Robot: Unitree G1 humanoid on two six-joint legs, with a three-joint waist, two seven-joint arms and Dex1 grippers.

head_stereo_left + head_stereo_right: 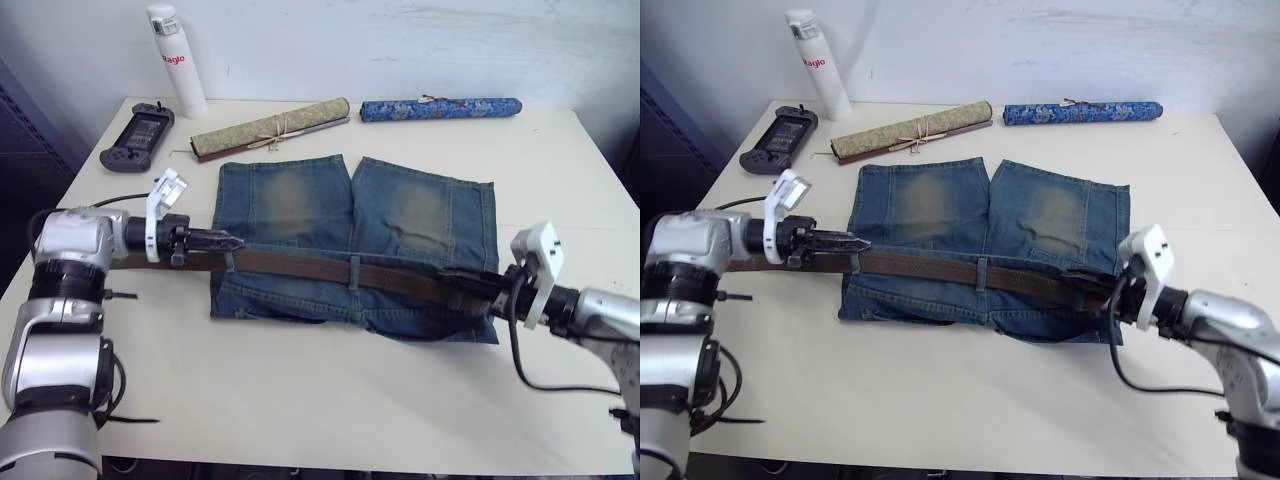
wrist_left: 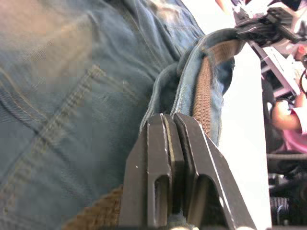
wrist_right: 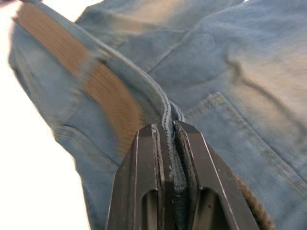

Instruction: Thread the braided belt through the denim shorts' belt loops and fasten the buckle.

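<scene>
Shorts (image 1: 350, 240) lie mid-table for you, waistband held up, braided belt (image 1: 330, 268) running through the belt loops (image 1: 354, 272). Your left gripper (image 1: 232, 241) pinches the waistband's left end; your right gripper (image 1: 455, 280) clamps the right end.

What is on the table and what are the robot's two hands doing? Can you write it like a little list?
table: white
denim shorts: mid-table, waistband lifted
braided belt: brown, lying along the waistband, under a belt loop
belt loop: mid-waistband, over the belt
left gripper: shut on the waistband edge at one end of the shorts
right gripper: shut on the waistband edge at the other end
far edge: white bottle, black handheld device, tan roll, blue patterned roll
</scene>
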